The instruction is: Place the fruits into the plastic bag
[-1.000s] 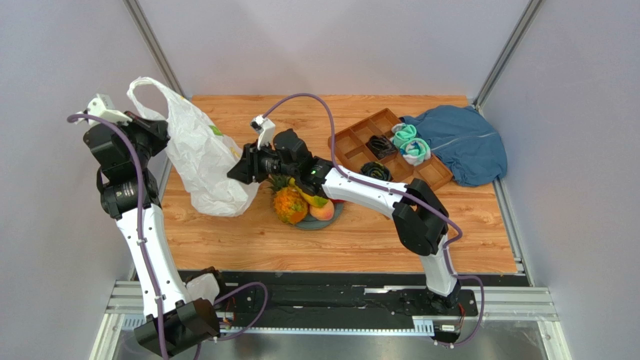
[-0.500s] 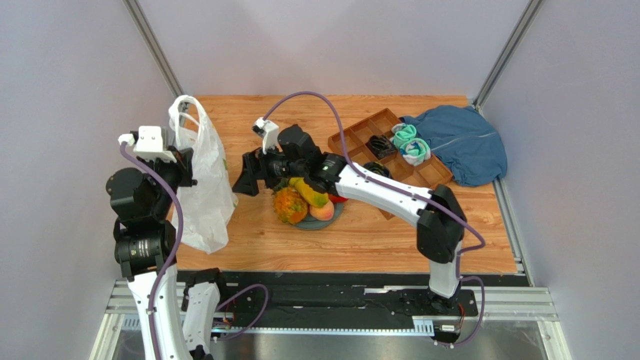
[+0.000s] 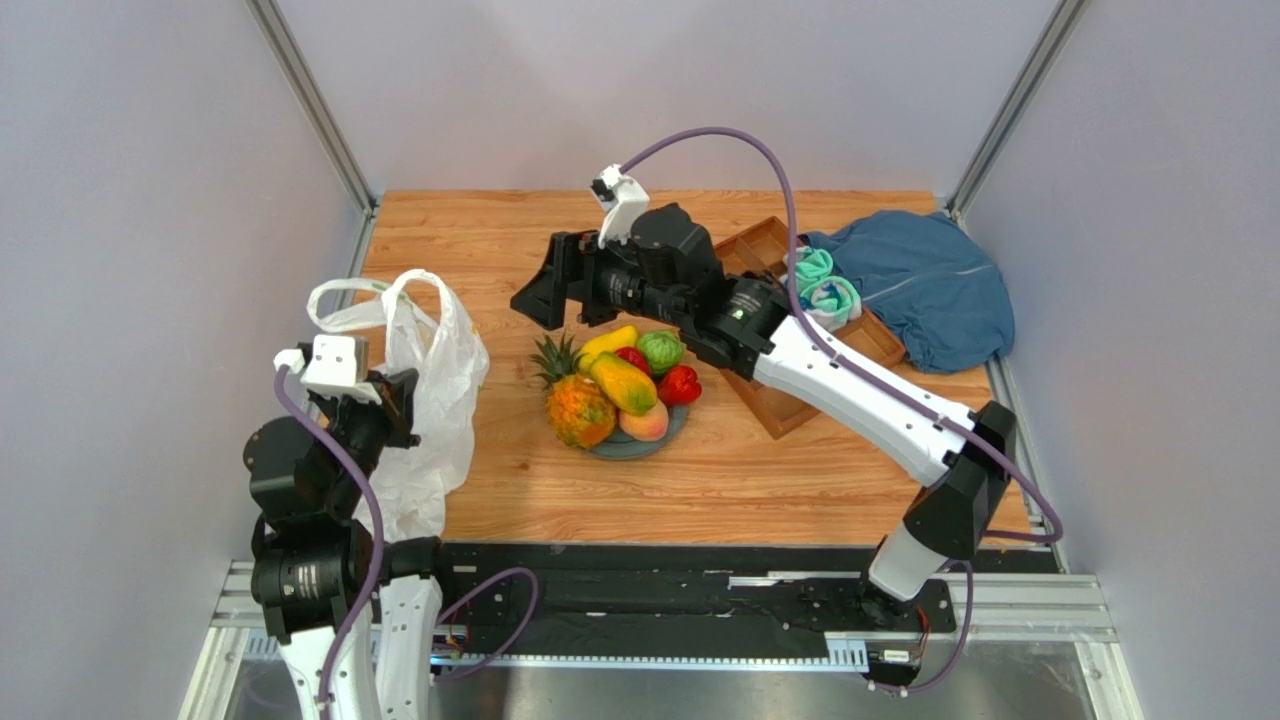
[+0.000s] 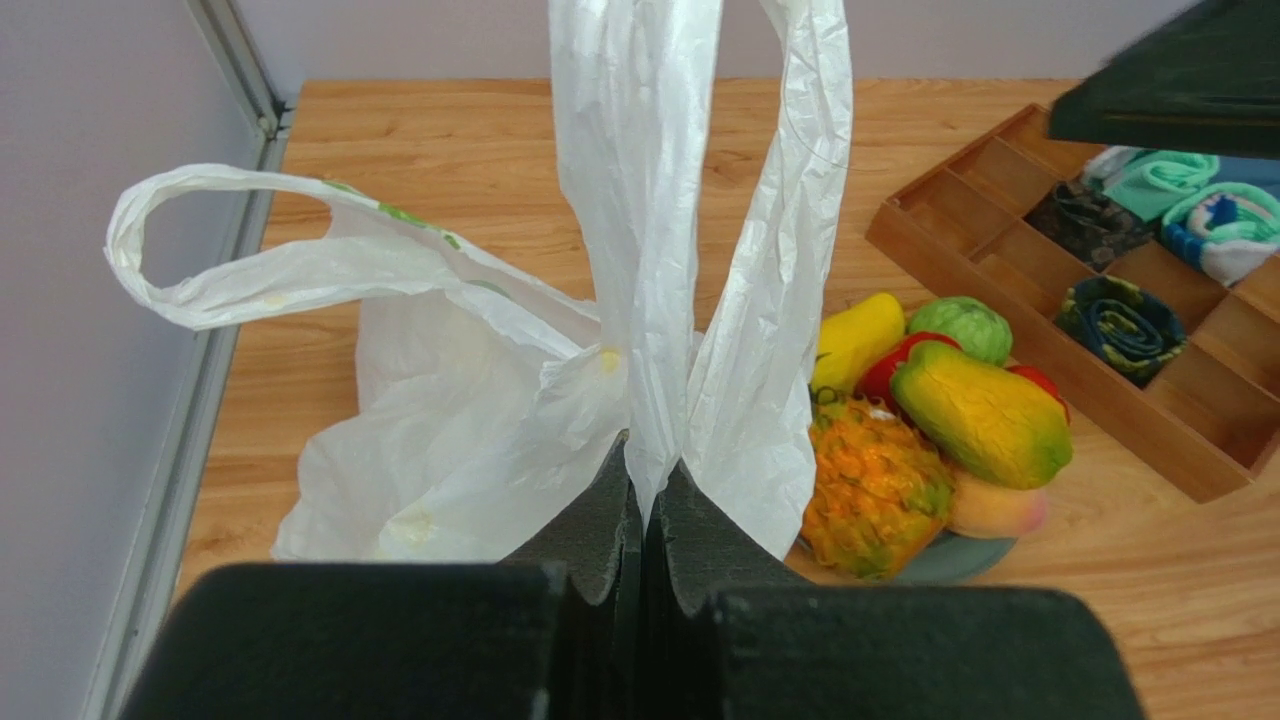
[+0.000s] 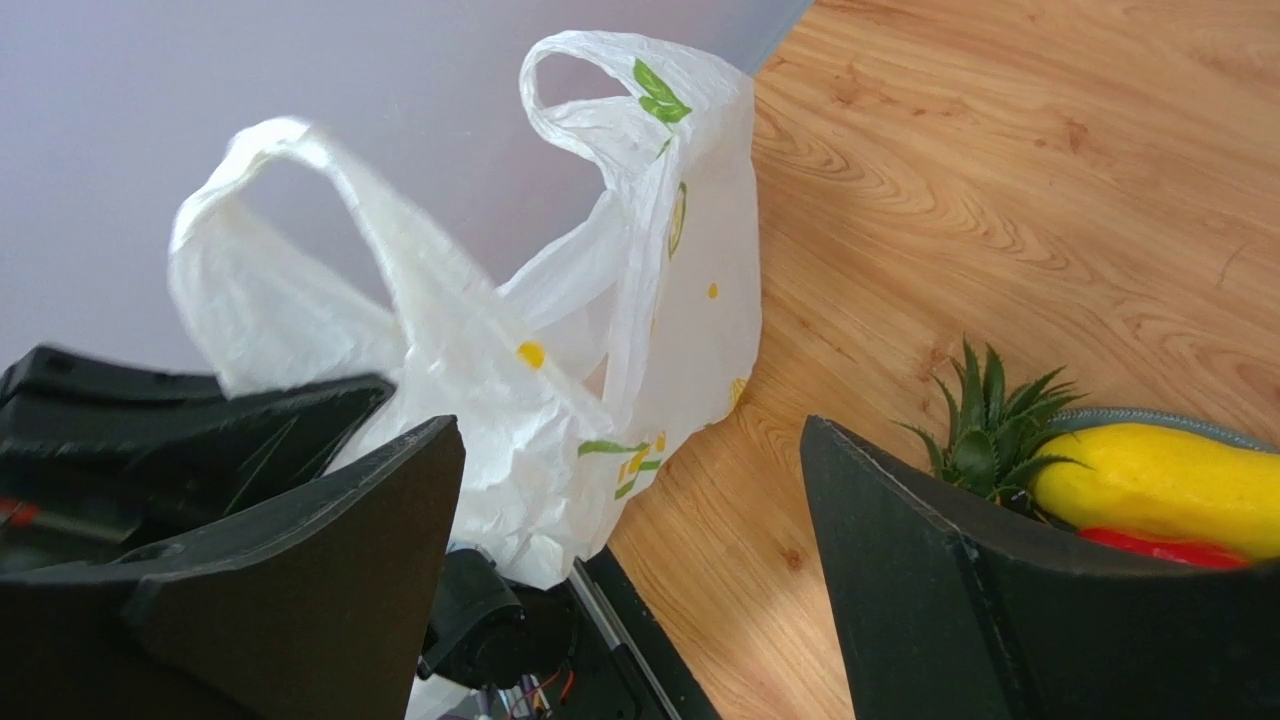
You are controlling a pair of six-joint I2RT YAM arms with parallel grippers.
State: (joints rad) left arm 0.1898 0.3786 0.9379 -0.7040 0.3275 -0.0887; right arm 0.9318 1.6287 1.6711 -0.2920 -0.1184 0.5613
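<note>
Left gripper (image 4: 646,510) pinching plastic bag (image 4: 451,435) handle — right gripper (image 5: 631,443) spread wide

Bright even light, soft shadows, near black foreground blurred

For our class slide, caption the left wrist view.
Left pincer pinching the plastic bag handle beside the heaped fruits.

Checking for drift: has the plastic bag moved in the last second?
Yes: the plastic bag shifted toward the near edge of the table.
</note>
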